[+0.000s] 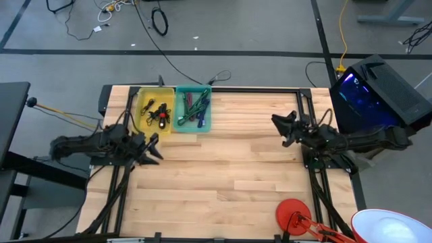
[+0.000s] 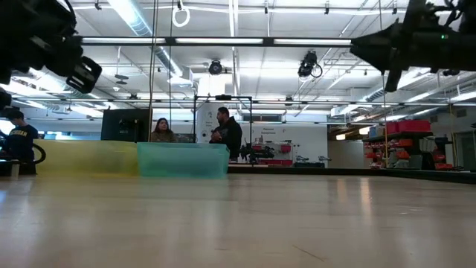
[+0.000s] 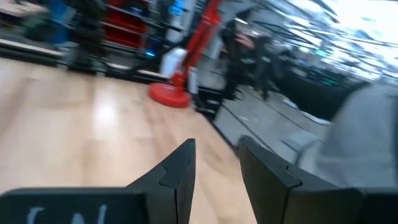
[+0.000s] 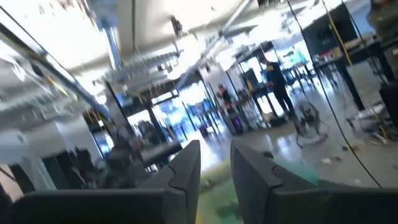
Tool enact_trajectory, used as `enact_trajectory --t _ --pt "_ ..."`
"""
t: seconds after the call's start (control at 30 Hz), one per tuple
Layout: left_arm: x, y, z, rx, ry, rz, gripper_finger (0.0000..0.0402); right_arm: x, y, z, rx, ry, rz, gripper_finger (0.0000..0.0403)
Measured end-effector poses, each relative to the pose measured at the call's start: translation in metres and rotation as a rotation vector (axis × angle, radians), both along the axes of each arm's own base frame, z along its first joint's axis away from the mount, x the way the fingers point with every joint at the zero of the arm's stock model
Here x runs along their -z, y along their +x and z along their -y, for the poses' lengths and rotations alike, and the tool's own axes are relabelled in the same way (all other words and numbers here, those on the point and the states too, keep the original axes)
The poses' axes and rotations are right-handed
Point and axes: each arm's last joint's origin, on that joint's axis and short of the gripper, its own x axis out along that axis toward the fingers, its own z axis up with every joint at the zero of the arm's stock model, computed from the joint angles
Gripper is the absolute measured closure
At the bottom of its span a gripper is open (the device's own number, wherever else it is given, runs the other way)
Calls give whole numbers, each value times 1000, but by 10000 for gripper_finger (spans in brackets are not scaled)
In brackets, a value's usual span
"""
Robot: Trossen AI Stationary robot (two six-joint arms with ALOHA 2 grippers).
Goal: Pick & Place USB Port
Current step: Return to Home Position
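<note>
Hovering over the table (image 1: 229, 169), the left hand (image 1: 154, 148) points toward the middle of the boards. Its two fingers are a little apart, and the narrow gap between them holds nothing. The left wrist view shows bare wood through that gap.

Just past this hand's fingertips, toward the table's far edge, stands the yellow bin (image 1: 144, 94). A tangle of black cables (image 1: 156, 115) lies inside it. The green bin (image 1: 194, 88) touches the yellow one on the side away from the left hand. It holds the green cables (image 1: 192, 108), with a few darker strands mixed in.

The right hand (image 1: 280, 129) hangs above the opposite side of the table, facing the left hand across the open boards. It is well apart from both bins. Its fingers are also slightly parted and hold nothing.

A red round base (image 1: 291, 214) sits by the table's near edge, off to the side of the right hand and well away from the left one.

In the low view both hands are raised clear of the wood, and both bins rest on it. People (image 2: 227, 134) stand in the room far beyond the bins.
</note>
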Motion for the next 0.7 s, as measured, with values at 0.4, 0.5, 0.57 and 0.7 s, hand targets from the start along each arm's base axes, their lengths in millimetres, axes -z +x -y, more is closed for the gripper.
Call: enact_trajectory --t 0.4,0.5,0.57,0.7 --pt "0 -3 18 199 0 1 273 -27 -32 -1 0 -5 293 311" --pt "0 -3 18 204 0 1 273 -32 -40 -1 0 -7 359 311" --pt "0 -3 18 204 0 1 273 -34 -46 -1 0 -8 403 311" --pt "0 -3 18 204 0 2 273 -39 -58 -1 0 -9 493 311"
